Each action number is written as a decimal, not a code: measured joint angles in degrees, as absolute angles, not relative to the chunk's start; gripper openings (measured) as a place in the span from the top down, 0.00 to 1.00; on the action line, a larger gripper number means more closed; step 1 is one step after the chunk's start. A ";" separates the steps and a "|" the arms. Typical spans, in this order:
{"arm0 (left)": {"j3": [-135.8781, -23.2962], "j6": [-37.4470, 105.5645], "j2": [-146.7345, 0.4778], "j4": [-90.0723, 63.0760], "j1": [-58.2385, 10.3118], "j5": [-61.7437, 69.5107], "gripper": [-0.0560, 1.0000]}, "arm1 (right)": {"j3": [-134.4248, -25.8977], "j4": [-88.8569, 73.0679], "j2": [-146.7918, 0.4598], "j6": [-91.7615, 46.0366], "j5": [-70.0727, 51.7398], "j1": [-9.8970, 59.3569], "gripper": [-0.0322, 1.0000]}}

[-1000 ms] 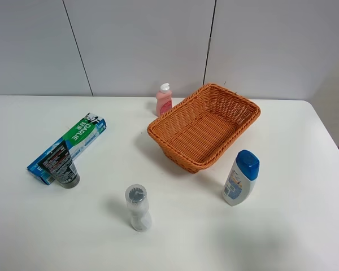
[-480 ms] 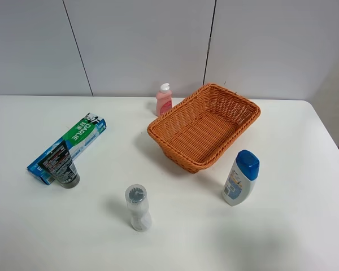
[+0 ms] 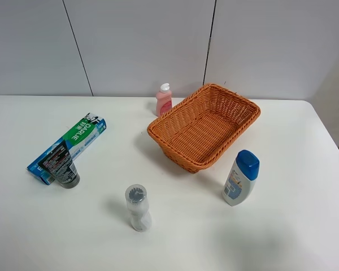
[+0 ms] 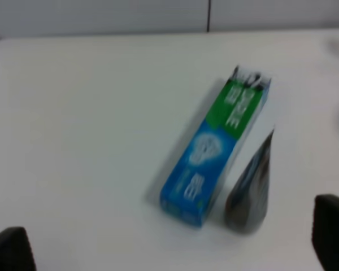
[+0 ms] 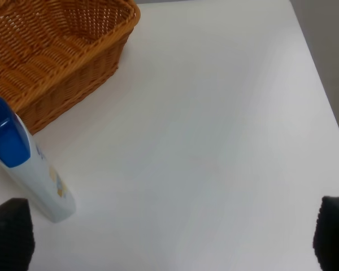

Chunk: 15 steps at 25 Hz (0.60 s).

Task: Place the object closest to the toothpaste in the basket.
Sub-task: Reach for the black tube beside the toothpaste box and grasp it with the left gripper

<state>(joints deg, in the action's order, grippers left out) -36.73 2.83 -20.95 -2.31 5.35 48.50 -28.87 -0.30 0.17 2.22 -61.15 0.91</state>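
The green and blue toothpaste box (image 3: 68, 147) lies on the left of the white table and also shows in the left wrist view (image 4: 217, 147). A dark grey tube (image 3: 62, 165) stands beside it, cap down (image 4: 251, 189). The wicker basket (image 3: 237, 121) stands at the middle back, empty. Neither arm shows in the exterior high view. My left gripper (image 4: 169, 248) is open, its fingertips (image 4: 11, 248) spread wide, short of the box and tube. My right gripper (image 5: 169, 237) is open over bare table beside the blue-capped bottle (image 5: 28, 169).
A pink pump bottle (image 3: 164, 100) stands behind the basket's left corner. A clear bottle (image 3: 138, 208) stands at the front centre. The white bottle with the blue cap (image 3: 240, 177) stands right of the basket's front. The table's right edge (image 5: 327, 113) is close to the right gripper.
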 joint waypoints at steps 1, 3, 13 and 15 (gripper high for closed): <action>-37.38 3.89 -23.50 -3.58 5.35 45.60 0.01 | -28.87 -0.30 0.17 2.22 -61.15 0.91 0.01; -38.63 7.04 -29.44 -7.03 5.35 40.33 0.01 | -28.87 -0.30 0.17 2.22 -61.15 0.91 0.01; -39.16 19.84 -53.48 -17.72 2.57 31.17 0.01 | -28.87 -0.30 0.17 2.22 -61.15 0.91 0.01; -39.16 21.12 -57.21 -18.27 0.40 28.89 0.01 | -28.87 -0.30 0.17 2.22 -61.15 0.91 0.01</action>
